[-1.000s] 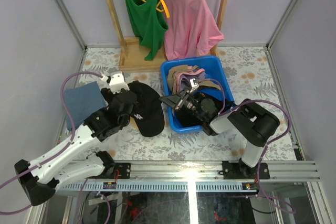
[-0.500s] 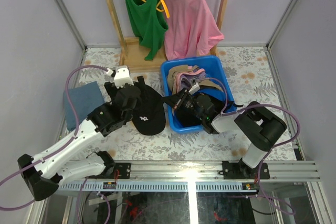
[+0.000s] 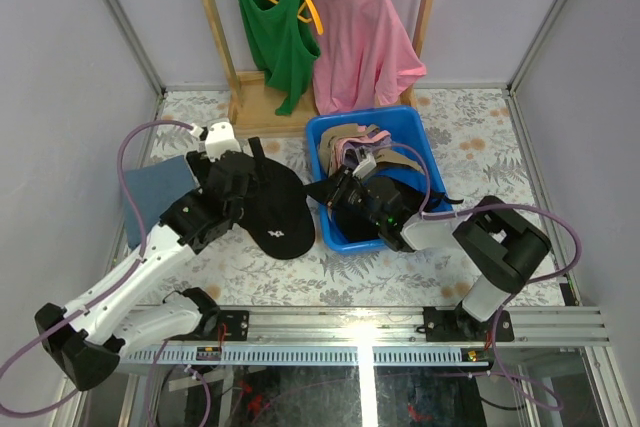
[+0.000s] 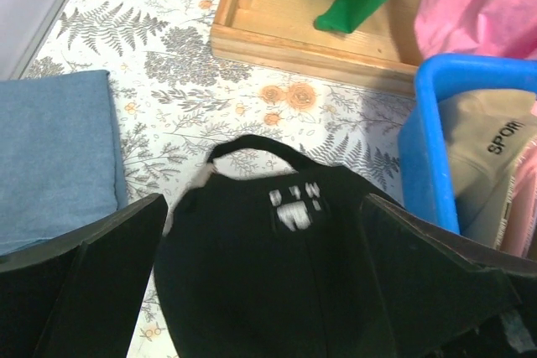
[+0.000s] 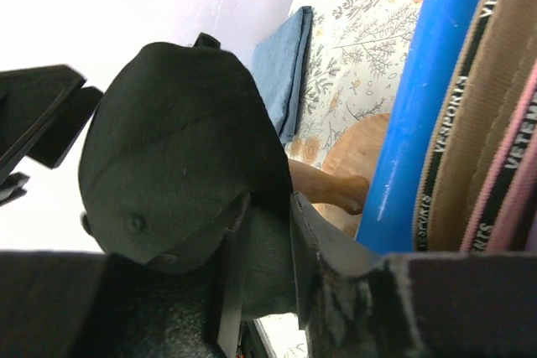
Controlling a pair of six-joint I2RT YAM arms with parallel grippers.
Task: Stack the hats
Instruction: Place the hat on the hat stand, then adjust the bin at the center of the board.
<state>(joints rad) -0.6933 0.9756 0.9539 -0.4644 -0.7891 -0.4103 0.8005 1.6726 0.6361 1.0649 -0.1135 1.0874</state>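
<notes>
One black cap (image 3: 285,202); one bin (image 3: 400,111); one green top (image 3: 275,37); one pink shirt (image 3: 360,37).

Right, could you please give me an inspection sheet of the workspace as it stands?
Surface: floral-patterned tabletop, flat.
Job's things: black fabric cap left of the blue plastic bin; tan fabric cap and pink fabric cap inside the bin.
Clutter: folded blue cloth at far left; round wooden stand by the bin.
Tools: left tool open, astride the black cap; right tool has black fabric between its fingers, grip unclear.
Cables: purple cables loop off both arms; the right one passes over the bin.
Surroundings: wooden rack holding a green tank top and pink T-shirt; pale walls.
</notes>
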